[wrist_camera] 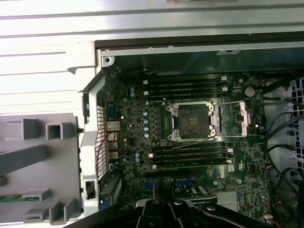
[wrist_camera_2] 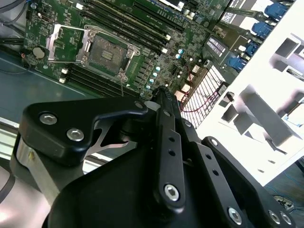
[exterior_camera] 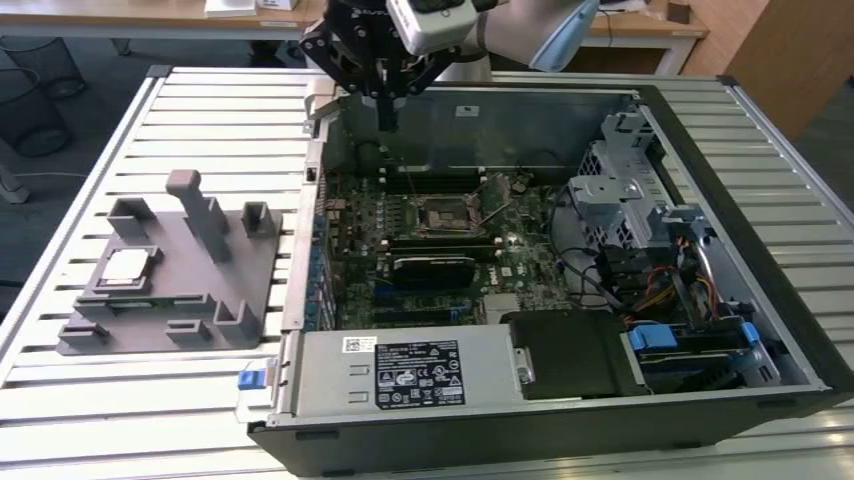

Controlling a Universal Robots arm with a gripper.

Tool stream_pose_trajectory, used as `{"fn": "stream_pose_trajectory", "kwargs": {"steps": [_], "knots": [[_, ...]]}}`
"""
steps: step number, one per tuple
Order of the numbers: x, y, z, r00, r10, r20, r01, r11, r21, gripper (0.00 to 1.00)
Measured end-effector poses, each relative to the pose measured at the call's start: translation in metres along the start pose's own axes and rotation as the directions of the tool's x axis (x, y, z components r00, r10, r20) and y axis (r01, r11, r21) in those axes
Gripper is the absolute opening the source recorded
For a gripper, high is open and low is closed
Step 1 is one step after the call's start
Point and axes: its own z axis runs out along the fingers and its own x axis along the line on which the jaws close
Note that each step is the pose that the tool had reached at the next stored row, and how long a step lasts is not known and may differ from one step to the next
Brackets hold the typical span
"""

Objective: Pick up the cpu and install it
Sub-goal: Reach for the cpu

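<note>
The fixture (exterior_camera: pixel 200 300) stood on the desk (exterior_camera: pixel 134 400), at the exterior view's left of the computer case (exterior_camera: pixel 534 440); the cpu (exterior_camera: pixel 124 266) lay on the fixture; the socket (exterior_camera: pixel 441 212) sat inside the case; the hand (exterior_camera: pixel 387 125) hung over the motherboard.

The hand (exterior_camera: pixel 387 115) over the computer case (exterior_camera: pixel 561 435)
It hangs above the motherboard; the cpu (exterior_camera: pixel 124 267) lies on the grey fixture (exterior_camera: pixel 200 305).
</note>
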Motion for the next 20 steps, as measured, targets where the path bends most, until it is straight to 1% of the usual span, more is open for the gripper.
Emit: {"fn": "stream_pose_trajectory", "kwargs": {"steps": [20], "knots": [[0.0064,-0.0005,0.0007,1.0000,0.000,0.0000,0.000,1.0000,0.0000,0.11]]}}
